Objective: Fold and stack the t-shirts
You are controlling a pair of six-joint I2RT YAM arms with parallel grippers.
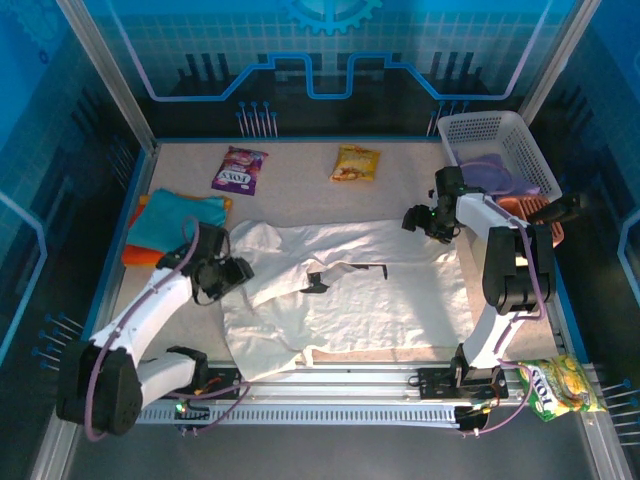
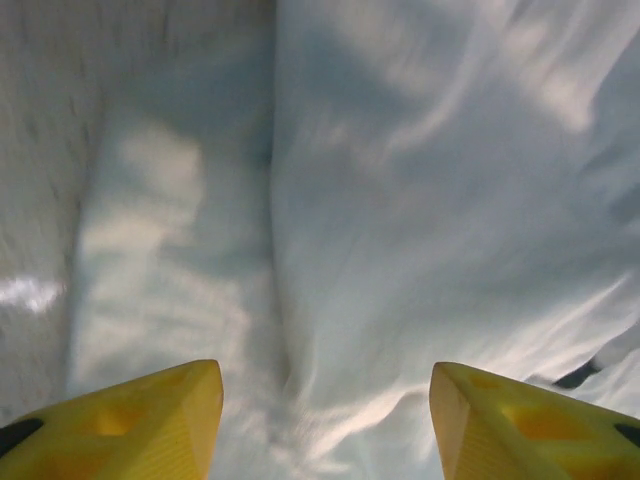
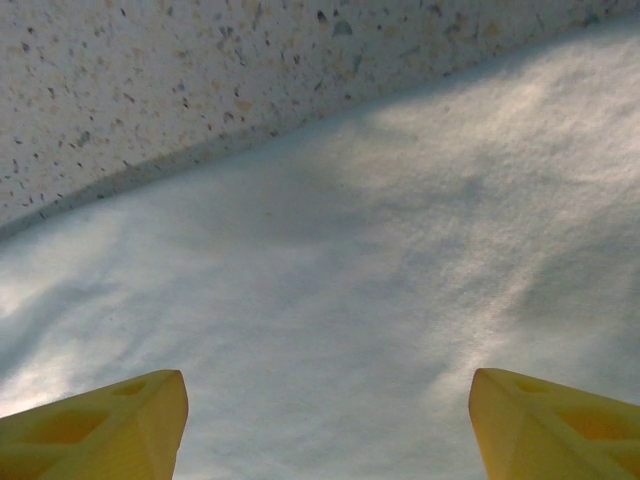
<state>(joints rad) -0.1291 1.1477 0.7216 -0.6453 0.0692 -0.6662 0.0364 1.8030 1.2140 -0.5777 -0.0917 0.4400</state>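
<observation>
Large white soft-cloth t-shirt (image 1: 350,300) lies spread and rumpled in the middle of the speckled beige table (image 1: 300,200), its long side running left to right between the two arms. Left gripper (image 1: 236,270) sits at the shirt's left edge and right gripper (image 1: 418,221) at its far-right corner, so each arm has its own end and the cloth lies inward from both. Left wrist view: left fingertips (image 2: 150,420), yellow, stand apart with wrinkled white cloth below and between them, nothing pinched (picture blurred, so contact with the cloth cannot be told). Right wrist view: right fingertips (image 3: 100,425), yellow, are spread wide over smooth cloth just inside its edge, bare table beyond; released, holding nothing. Shirt surface: broad soft creases, small dark label (image 1: 316,283) near the middle, near-left corner bunched. Folded teal shirt (image 1: 175,218) on folded orange shirt (image 1: 140,252) lies just left of the left gripper. Judgement: white shirt not yet folded; next grasps likely fall at its two ends.
</observation>
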